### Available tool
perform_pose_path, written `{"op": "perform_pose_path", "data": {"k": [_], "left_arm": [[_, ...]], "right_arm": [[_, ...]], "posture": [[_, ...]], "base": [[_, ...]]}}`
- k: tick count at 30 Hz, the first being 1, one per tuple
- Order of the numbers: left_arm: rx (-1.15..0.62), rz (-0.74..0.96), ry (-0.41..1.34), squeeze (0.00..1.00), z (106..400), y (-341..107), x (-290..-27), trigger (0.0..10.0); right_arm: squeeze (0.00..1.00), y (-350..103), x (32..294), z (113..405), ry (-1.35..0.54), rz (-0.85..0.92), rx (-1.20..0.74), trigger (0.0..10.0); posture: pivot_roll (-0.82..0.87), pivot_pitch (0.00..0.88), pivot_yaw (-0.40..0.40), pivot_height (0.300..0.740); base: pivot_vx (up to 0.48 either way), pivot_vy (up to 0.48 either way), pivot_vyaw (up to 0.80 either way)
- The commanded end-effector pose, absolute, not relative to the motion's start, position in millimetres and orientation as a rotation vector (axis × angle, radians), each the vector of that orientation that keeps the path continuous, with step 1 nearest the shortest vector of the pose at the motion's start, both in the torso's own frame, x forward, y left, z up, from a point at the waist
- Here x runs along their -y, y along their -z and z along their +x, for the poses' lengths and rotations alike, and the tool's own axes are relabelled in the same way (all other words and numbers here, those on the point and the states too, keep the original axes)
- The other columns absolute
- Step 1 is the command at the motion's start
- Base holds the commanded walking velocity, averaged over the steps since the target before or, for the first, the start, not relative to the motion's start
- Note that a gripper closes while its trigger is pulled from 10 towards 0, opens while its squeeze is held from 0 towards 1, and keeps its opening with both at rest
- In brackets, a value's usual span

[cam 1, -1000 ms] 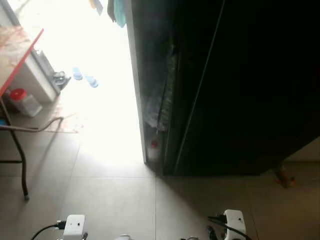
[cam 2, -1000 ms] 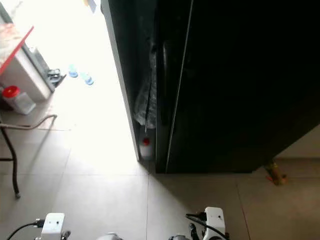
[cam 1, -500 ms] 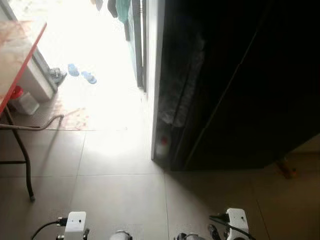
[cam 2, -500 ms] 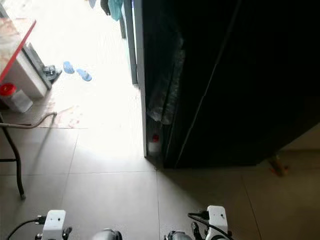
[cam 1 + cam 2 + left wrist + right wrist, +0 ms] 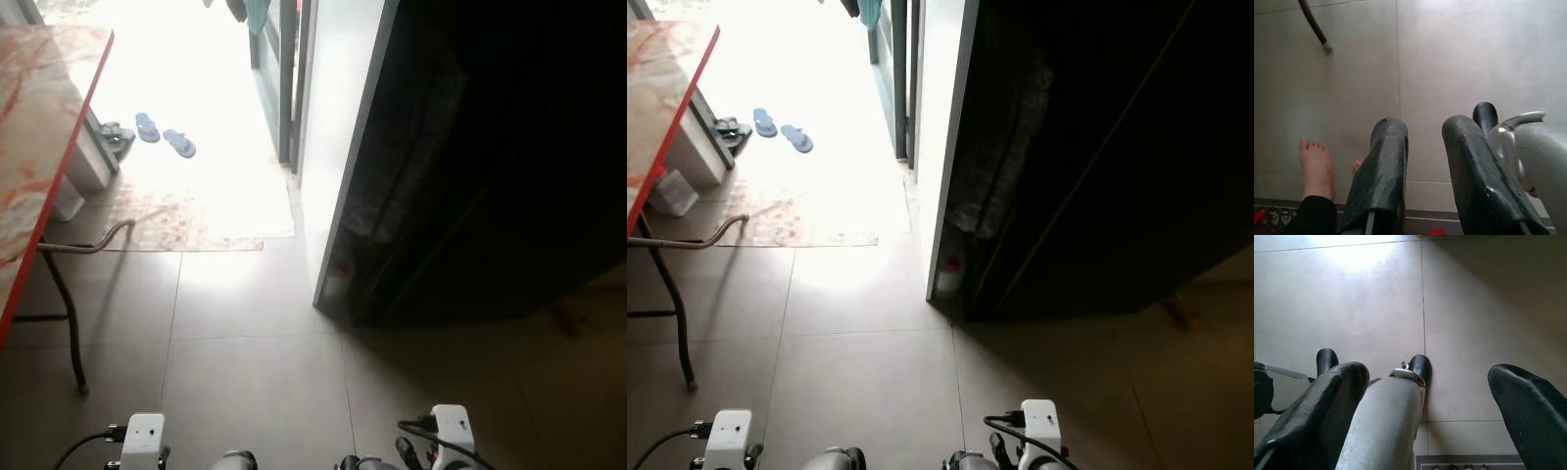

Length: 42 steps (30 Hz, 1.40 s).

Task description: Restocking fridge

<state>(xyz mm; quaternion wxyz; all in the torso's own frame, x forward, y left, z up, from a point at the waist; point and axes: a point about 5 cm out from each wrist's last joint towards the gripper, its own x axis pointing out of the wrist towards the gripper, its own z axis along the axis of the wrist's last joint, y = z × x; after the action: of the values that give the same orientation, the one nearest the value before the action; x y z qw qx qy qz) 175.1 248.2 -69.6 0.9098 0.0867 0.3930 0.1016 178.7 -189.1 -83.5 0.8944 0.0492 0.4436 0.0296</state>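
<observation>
The dark fridge was seen ahead, right of the bright doorway, its door closed. Both the left end effector and right end effector hung spread and empty. The door was judged heavy and stiff, best taken along its vertical edge.

Both arms hang idle; left gripper jaws narrowly parted, right gripper jaws wide.

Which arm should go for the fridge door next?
Right, probably. The dark fridge stands ahead on the robot's right, so the right gripper, open and empty, is nearer. The left gripper hangs over bare floor.
</observation>
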Motion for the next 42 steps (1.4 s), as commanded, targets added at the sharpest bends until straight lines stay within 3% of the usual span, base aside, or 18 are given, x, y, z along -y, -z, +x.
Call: {"op": "perform_pose_path", "data": {"k": [1,14,42], "left_arm": [[-0.868,0.162,-0.204,0.0,161.2,78.2,-243.7,10.0],[-0.869,0.16,-0.194,0.0,160.9,78.6,-242.5,10.0],[-0.849,0.156,-0.196,0.0,162.4,77.6,-241.6,10.0]], "right_arm": [[0.0,87.4,196.2,168.4,-0.042,0.092,-0.954,10.0],[0.0,88.1,199.1,167.2,-0.02,0.054,-0.967,10.0],[0.0,88.4,201.0,166.9,-0.003,0.043,-0.981,10.0]], "posture": [[-0.01,0.204,-0.048,0.74],[-0.01,0.182,-0.053,0.74],[-0.01,0.199,-0.057,0.74]], "base": [[0.0,0.0,0.0],[0.0,0.0,0.07],[0.0,0.0,0.8]]}}
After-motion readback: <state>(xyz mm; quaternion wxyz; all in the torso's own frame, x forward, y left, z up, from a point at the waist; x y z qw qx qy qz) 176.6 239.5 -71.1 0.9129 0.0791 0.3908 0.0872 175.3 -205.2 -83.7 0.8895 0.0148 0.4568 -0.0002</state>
